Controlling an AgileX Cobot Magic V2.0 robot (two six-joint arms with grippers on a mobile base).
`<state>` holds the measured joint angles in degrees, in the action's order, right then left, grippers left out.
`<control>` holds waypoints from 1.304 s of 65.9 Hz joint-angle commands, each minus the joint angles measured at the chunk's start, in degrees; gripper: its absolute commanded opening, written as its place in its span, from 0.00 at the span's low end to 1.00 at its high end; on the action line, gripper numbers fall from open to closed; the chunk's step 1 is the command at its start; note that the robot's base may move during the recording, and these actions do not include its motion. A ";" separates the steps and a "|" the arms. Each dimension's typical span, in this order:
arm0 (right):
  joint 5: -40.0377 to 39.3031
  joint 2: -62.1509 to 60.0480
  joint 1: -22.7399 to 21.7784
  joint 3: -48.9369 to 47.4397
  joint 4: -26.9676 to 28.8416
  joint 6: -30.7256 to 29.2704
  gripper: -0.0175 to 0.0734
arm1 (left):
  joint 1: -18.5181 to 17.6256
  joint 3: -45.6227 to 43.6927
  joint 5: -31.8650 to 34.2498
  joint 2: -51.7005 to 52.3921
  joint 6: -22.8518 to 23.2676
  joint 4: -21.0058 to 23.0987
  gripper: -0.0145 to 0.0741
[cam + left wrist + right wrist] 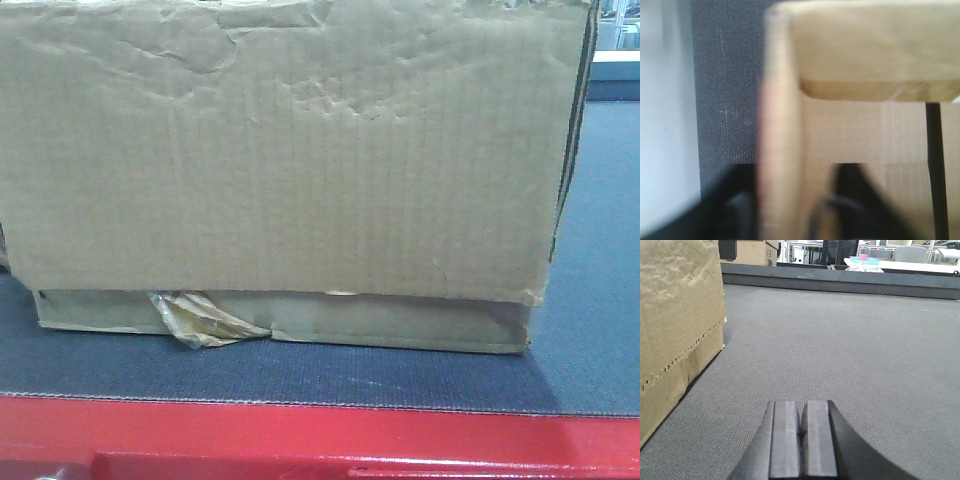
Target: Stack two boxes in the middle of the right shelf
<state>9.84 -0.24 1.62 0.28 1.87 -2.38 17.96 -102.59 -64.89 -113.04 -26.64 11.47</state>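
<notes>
Brown corrugated cardboard fills the front view: the big box [290, 150] is open, a flap hanging down over its side, which has crumpled tan tape [200, 320] at its lower left. The box sits on a grey mat [590, 300] behind a red table rail [300, 435]. Left wrist view, blurred: the left gripper [792, 197] straddles an upright cardboard wall [782, 125]; whether its fingers [855, 200] pinch is unclear. Right wrist view: the right gripper [801, 415] sits low, pads pressed together and empty, with the big box to its left and open mat ahead.
</notes>
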 commanded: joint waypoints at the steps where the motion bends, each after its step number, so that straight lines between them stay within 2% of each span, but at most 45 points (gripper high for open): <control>1: -1.54 0.24 0.15 -0.28 0.10 -0.13 0.01 | -0.15 -0.55 -0.22 0.61 -0.31 0.12 0.03; 25: -1.69 0.24 0.15 -0.28 0.10 -0.13 0.01 | -0.15 -0.55 -0.22 6.46 0.35 0.40 0.04; 37: -1.75 0.24 0.15 -0.28 0.10 -0.13 0.01 | -0.15 -0.55 0.24 12.47 5.43 0.69 0.04; 42: -1.75 0.24 0.15 -0.28 0.10 -0.13 0.01 | -0.15 -0.55 0.23 15.51 9.23 2.27 0.04; 48: -1.75 0.24 0.15 -0.28 0.10 -0.13 0.01 | -0.65 -0.55 0.23 18.83 11.18 5.21 0.04; 58: -1.75 0.24 0.15 -0.28 0.10 -0.13 0.01 | -3.44 -2.51 -0.19 23.02 15.19 12.06 0.04; 62: -1.75 0.24 0.15 -0.28 0.10 -0.13 0.01 | -5.26 -4.24 -0.19 23.76 15.47 14.39 0.04; 76: -1.75 0.24 0.15 -0.28 0.10 -0.13 0.01 | -11.33 -12.79 3.76 24.16 18.36 13.75 0.04; 86: -1.75 0.24 0.15 -0.28 0.10 -0.13 0.01 | -12.50 -15.71 6.12 24.16 20.95 12.08 0.04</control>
<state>9.63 -0.24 1.62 0.28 1.87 -2.38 5.96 -116.61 -61.25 -89.46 -7.82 23.01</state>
